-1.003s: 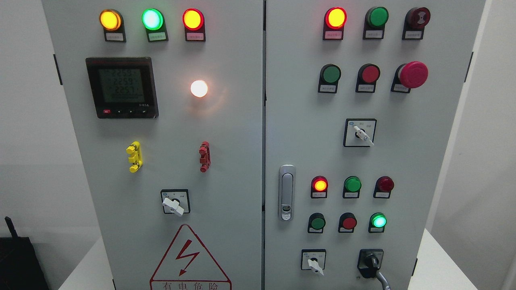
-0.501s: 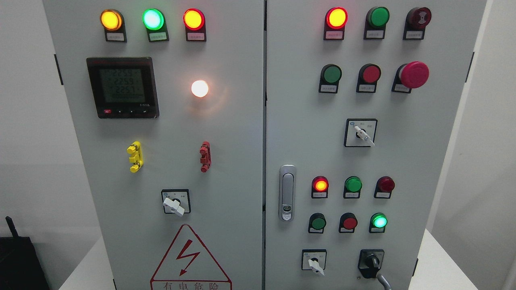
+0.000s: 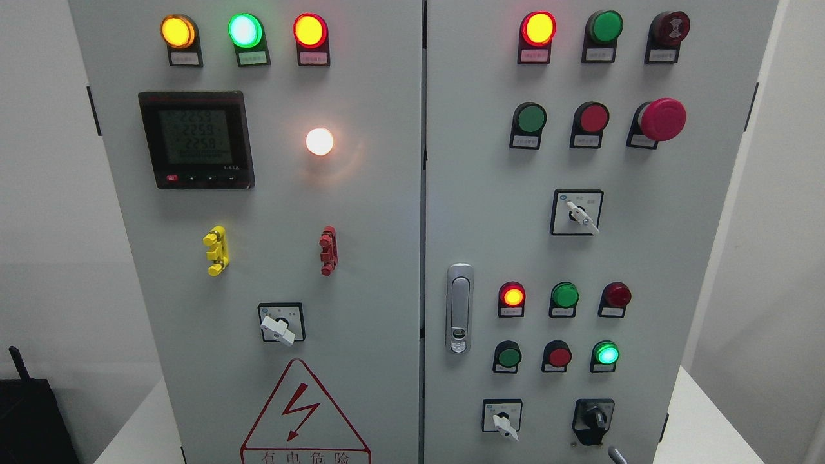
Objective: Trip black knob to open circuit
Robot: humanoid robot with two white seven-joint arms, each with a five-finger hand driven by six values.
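the black rotary knob on its black square base (image 3: 594,420) sits at the lower right of the grey metal cabinet's right door (image 3: 490,219), close to the bottom edge of the view. its pointer stands roughly upright, and by my reading it has probably been tripped. just below and right of it, a thin grey tip (image 3: 617,455) pokes up from the bottom edge; it is probably part of the right hand, since it enters right of the middle, but too little shows to tell whether that hand is spread or curled, and it is not touching the knob. the left hand does not show at all.

just left of the knob is a white-handled selector switch on a black-framed plate (image 3: 502,417). above them a lit green round lamp (image 3: 606,354) glows beside an unlit red button and green button. farther left on the same door is the silver door latch (image 3: 459,308).

as i judge it, only the end of the job remains: finish moving the hand away from the knob. the neighbouring white selector is close, so the move away needs care.
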